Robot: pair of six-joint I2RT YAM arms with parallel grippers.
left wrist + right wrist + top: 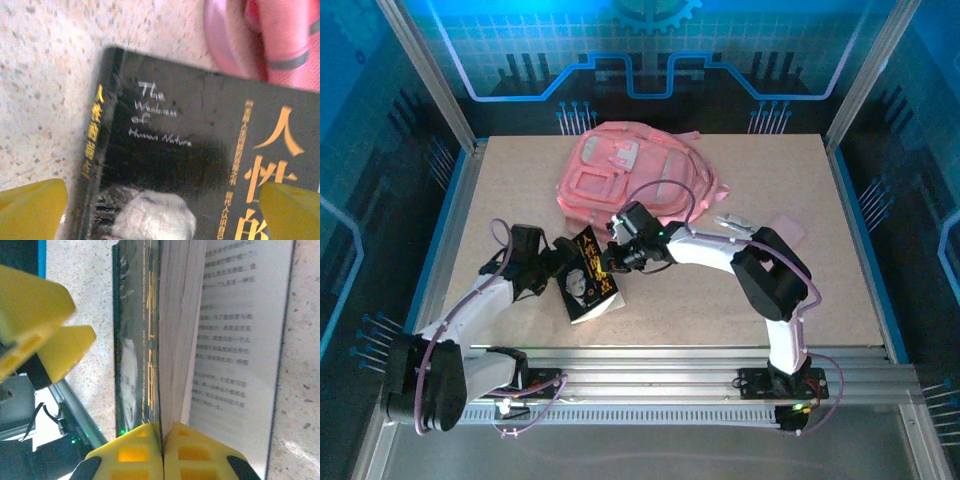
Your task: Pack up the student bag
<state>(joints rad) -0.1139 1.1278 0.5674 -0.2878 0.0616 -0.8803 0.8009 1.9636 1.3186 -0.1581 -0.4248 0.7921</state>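
The speckled table (840, 280) sits in a blue-lit enclosure. The student bag (630, 175) lies at its far edge, mid-width. The right gripper (162, 452) pinches the book (588, 285) by its edge, jaws pressed together (perhaps on the cover alone). The left gripper (160, 210) hangs spread above it. Lift slowly, with the left supporting the spine. Whether the bag's zip is open is unclear.

book (590, 285): black cover, gold lettering; I see cover lifted, printed page showing
table (710, 305): speckled beige, book on it
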